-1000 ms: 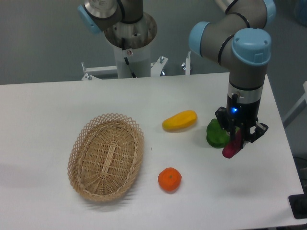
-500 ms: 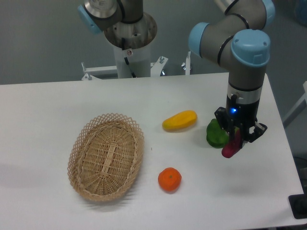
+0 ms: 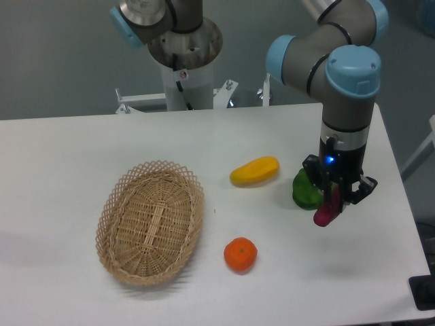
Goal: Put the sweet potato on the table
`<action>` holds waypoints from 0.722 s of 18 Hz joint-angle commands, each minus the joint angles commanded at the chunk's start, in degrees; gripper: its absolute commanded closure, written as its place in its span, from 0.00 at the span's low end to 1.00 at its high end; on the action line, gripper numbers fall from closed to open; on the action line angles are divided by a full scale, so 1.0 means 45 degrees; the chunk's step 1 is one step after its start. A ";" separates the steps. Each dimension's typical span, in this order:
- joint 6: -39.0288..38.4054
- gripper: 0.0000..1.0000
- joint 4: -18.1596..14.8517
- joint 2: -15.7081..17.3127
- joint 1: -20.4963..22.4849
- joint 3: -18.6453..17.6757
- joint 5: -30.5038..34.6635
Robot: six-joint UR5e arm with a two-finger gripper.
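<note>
Magenta shows between the claw's fingers: we have the sweet potato [image 3: 328,209] pinched in the gripper [image 3: 334,202], jaws closed on its upper part so that the lower end pokes out below, slanting down toward the camera side. It hangs over the table [image 3: 81,156], clear of the white surface, though we cannot tell the gap for sure from this one view. Beside the claw in the picture, on the side facing the basket [image 3: 151,221], sits the green pepper [image 3: 306,189]; we cannot say whether it touches the fingers. Further that way lies the yellow-orange fruit [image 3: 255,170], and the orange [image 3: 240,255] is well apart, nearer the camera.

To finish well, we judge the claw should come straight down until the low tip meets the table, then open slowly — a slanted, glossy piece may roll. Easing away from the pepper first would keep the opening fingers from nudging it
</note>
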 joint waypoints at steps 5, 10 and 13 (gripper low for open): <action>-0.1562 0.75 0.2340 -0.1385 -0.0761 0.0039 0.0253; -0.1564 0.75 0.2716 -0.2440 -0.1249 0.0059 0.1734; -0.1564 0.75 0.2756 -0.2929 -0.1504 0.0039 0.2382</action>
